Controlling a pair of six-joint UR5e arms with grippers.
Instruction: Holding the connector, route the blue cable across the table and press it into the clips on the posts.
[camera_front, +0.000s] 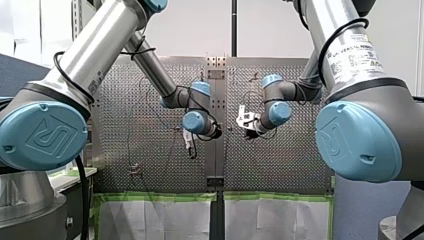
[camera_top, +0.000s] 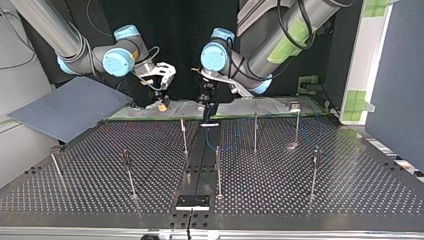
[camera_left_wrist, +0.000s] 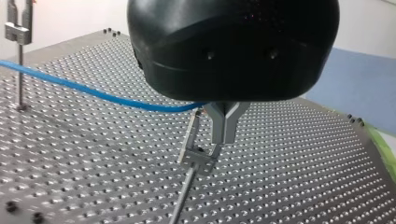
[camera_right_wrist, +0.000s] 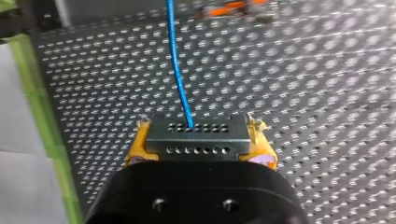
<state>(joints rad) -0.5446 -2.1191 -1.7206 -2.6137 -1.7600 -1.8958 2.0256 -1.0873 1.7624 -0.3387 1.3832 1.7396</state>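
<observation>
Perforated counter (camera_top: 310, 200), my left pincer (camera_left_wrist: 223, 137) just beside the clip atop a post (camera_left_wrist: 183, 196), metal fingers (camera_left_wrist: 224, 123) pinched shut on the blue cable (camera_left_wrist: 93, 92), my right pincer (camera_right_wrist: 200, 142) with yellow pads (camera_right_wrist: 137, 145) clamped on the connector (camera_right_wrist: 196, 133), cable leading ahead over the counter

Robotics lab: perforated table (camera_top: 350, 190), clip posts (camera_top: 218, 170).

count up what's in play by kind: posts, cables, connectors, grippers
posts: 7, counted in the top view
blue cable: 1
connector: 1
grippers: 2, left gripper and right gripper
total: 11
</observation>
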